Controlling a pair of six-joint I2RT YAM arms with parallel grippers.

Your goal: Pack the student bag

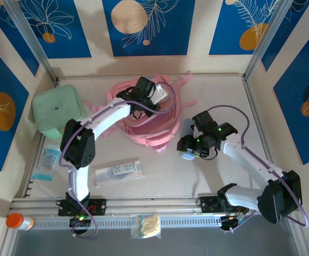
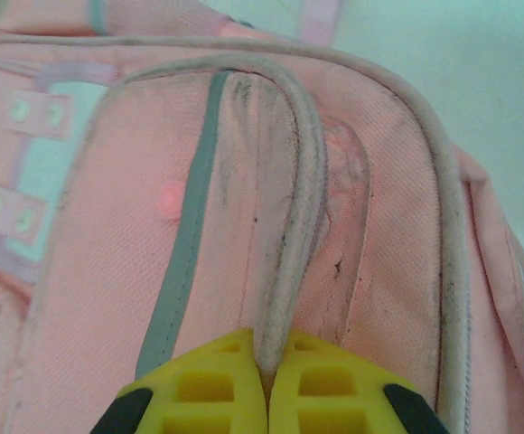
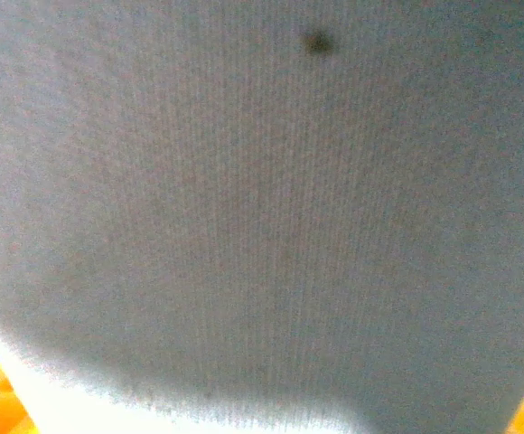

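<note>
Pink student bag (image 1: 144, 130) sat slumped at the far middle of the table (image 1: 218, 176), with its straps flopped out around it. Left pincer (image 2: 268, 366) was down on top of it, yellow fingertips squeezed together on a grubby piping ridge (image 2: 296, 208) of the bag. Right pincer (image 1: 188, 151) sat just off the bag's right side, clamped on a wide grey-blue case (image 3: 262, 217) as far as I could tell. Mint-green case (image 1: 57, 111) sat near the far left corner.
</note>
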